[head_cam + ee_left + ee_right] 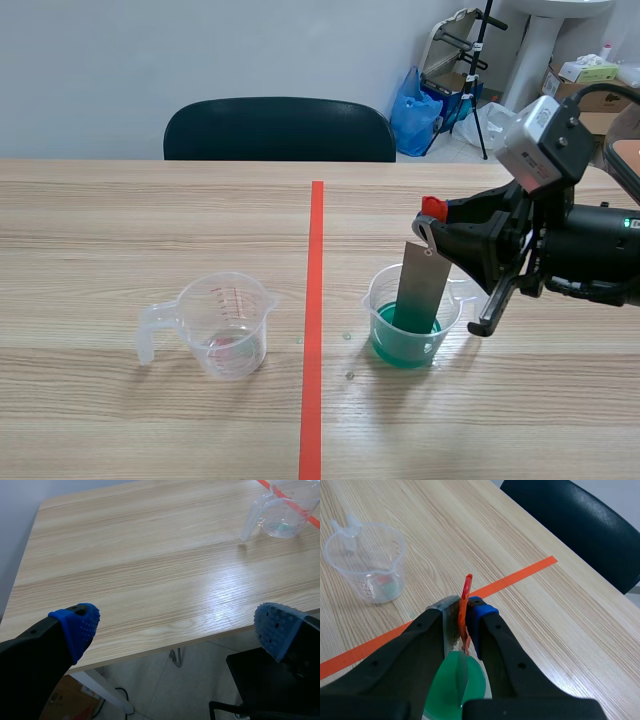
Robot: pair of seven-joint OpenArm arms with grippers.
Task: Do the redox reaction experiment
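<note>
Clamps metal strip (420,285) in right gripper (464,611) — stands it in beaker (380,310) of green liquid (405,346) (left gripper (175,625) spread open).

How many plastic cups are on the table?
2. One measuring cup stands left of the orange-red tape line, almost empty. The other cup stands right of it, holding green liquid and a metal strip gripped by the right gripper.
</note>
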